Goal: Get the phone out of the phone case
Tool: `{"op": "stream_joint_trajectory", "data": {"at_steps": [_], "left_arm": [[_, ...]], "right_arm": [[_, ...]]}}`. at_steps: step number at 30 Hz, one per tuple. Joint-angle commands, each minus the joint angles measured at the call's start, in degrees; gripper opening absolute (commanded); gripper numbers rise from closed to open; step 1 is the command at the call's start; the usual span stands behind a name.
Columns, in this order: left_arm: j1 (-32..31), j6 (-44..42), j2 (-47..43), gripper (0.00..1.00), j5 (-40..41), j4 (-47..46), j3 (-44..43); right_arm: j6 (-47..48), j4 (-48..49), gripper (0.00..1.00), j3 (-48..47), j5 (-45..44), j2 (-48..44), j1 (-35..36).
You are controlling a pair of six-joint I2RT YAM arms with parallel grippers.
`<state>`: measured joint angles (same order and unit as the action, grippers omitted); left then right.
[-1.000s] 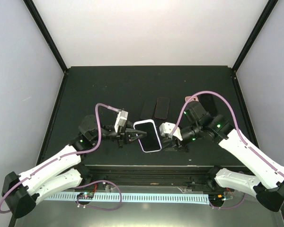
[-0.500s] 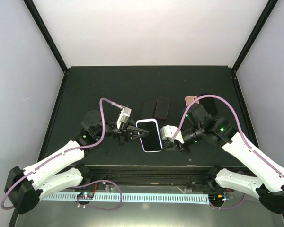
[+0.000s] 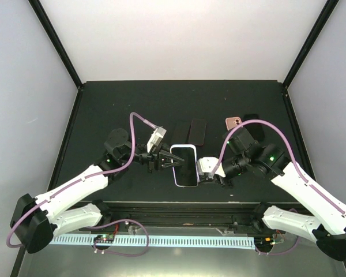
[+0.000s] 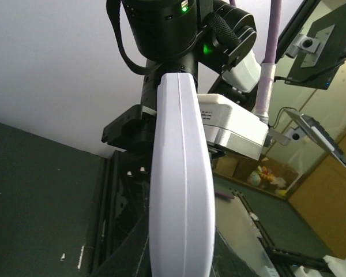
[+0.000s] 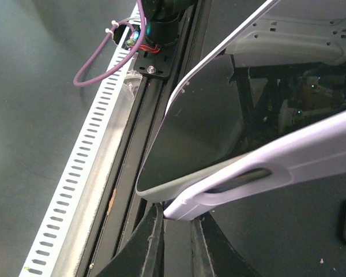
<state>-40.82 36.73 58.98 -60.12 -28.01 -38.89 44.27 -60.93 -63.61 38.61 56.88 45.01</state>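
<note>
The phone (image 3: 184,165) has turned straighter as the left gripper (image 3: 166,160) moved up and rightward.

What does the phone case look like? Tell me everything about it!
The phone case is pale white, smooth and plastic-looking, with rounded edges and a slot cut in one side. The left gripper and right gripper pinch it from opposite sides, above the table. The dark-screened phone sits in it, one edge lifted out.
</note>
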Motion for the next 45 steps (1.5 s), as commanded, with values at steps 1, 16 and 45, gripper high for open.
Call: {"op": "stream_joint_trajectory", "data": {"at_steps": [1, 16, 45], "left_arm": [[-0.25, 5.61, -0.49, 0.02, -3.43, -7.13, -3.40], [-0.25, 5.93, -2.17, 0.02, -2.72, -7.42, -2.06], [-0.31, 7.38, -3.67, 0.02, -0.35, -11.05, 3.22]], "right_arm": [[2.58, 3.13, 0.06, -0.79, -5.62, -0.53, 0.12], [-16.86, 18.27, 0.11, 2.12, -17.03, -3.20, -0.08], [-34.94, 24.27, 0.59, -5.28, -4.23, 0.88, -4.97]]}}
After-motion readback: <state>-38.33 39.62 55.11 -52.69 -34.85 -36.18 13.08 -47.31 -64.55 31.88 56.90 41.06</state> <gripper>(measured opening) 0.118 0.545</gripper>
